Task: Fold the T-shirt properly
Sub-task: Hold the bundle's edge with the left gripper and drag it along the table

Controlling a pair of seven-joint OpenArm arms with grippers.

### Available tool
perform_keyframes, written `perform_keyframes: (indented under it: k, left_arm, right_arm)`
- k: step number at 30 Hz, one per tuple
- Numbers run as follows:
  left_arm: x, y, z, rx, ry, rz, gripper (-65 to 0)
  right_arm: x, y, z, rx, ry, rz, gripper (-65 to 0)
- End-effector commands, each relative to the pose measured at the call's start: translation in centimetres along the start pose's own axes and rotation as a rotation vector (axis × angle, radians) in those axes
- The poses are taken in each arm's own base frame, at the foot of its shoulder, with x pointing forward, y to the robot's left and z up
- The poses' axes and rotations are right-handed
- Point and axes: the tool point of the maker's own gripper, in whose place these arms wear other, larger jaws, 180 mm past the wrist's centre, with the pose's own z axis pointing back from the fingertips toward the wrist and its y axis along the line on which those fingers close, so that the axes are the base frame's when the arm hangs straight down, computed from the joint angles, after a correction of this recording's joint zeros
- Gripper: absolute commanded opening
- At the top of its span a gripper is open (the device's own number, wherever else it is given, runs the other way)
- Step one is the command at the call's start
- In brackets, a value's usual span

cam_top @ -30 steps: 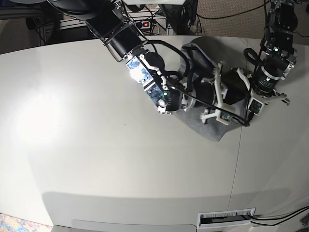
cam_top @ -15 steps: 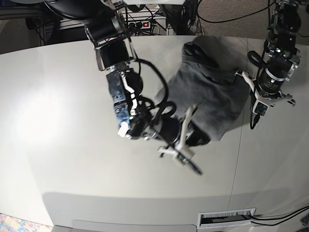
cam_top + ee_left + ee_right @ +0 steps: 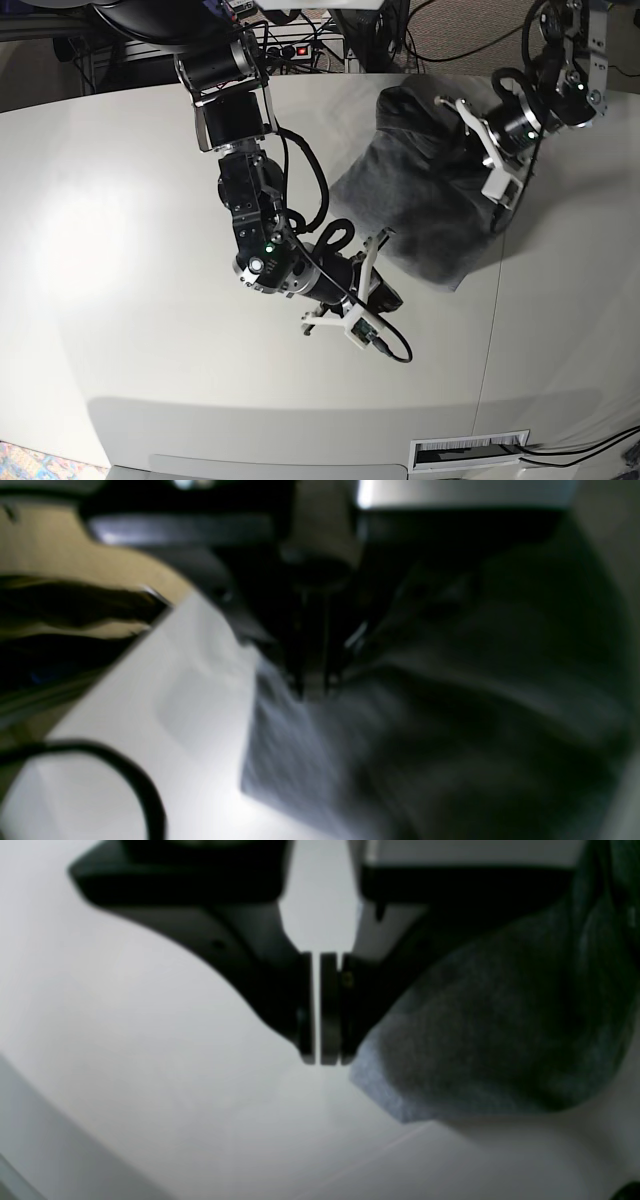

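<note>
Reaching down from the upper left of the base view, the right arm bends across the white table (image 3: 120, 250) and ends at centre frame, where the right gripper (image 3: 385, 297) sits low over the tabletop with its pads pressed together and nothing between them. In the right wrist view those pads meet just beside a corner of the T-shirt (image 3: 420, 190), not pinching it. The grey T-shirt lies in a creased heap in the upper right of the base view, on the table. Further right, the left gripper (image 3: 312, 680) is clenched on the T-shirt at its upper right part, with cloth gathered at its tips.
</note>
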Motion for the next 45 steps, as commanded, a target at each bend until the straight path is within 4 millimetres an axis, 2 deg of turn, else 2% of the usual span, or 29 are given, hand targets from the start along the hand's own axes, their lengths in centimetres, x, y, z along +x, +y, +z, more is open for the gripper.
perform_keyframes:
  k: [1,4,8,11,13,19,24,28,32,37,42,45]
  left_arm:
    - [0.4,-0.3,0.2,-0.02,-0.027,-0.015,-65.0]
    - [-2.1,0.7,-0.1,0.0,0.035,-0.001,-65.0]
    - [-4.5,3.8,-0.6,0.08,0.053,0.037,-65.0]
    - [-6.3,6.3,-0.7,0.156,0.115,-0.004,-65.0]
    - [-6.6,7.6,-0.3,0.187,0.148,-0.038,-65.0]
    - [-4.7,11.4,1.5,0.289,0.189,-0.238,-65.0]
    - [-1.5,14.1,2.9,0.367,0.16,-0.414,-65.0]
    - [1.4,16.8,4.1,0.489,0.131,-0.461,-65.0]
    - [2.9,16.8,4.0,0.485,0.083,-0.441,-65.0]
    - [0.8,16.0,3.7,0.424,0.157,-0.298,-65.0]
    - [1.4,14.8,3.1,0.362,0.099,-0.288,-65.0]
    - [0.5,15.0,2.8,0.36,0.111,-0.257,-65.0]
  right_arm:
    - [2.8,-0.3,0.3,-0.002,-0.08,0.019,-63.1]
    - [3.0,-0.2,0.3,0.006,-0.085,0.011,-63.1]
    - [2.9,0.4,0.3,0.042,-0.078,-0.026,-63.1]
    - [2.4,0.4,0.3,0.042,-0.051,-0.025,-63.1]
    - [2.1,0.4,0.2,0.042,-0.039,-0.025,-63.1]
    - [1.9,0.4,0.2,0.041,-0.028,-0.024,-63.1]
    - [1.6,0.3,0.2,0.033,-0.007,-0.015,-63.1]
    - [1.6,0.2,0.2,0.029,-0.01,-0.012,-63.1]
    - [1.5,0.1,0.2,0.023,-0.002,-0.006,-63.1]
    - [1.4,0.1,0.2,0.023,-0.001,-0.006,-63.1]
    - [1.5,0.1,0.2,0.024,-0.001,-0.006,-63.1]
    - [1.4,0.1,0.2,0.024,0.0,-0.006,-63.1]
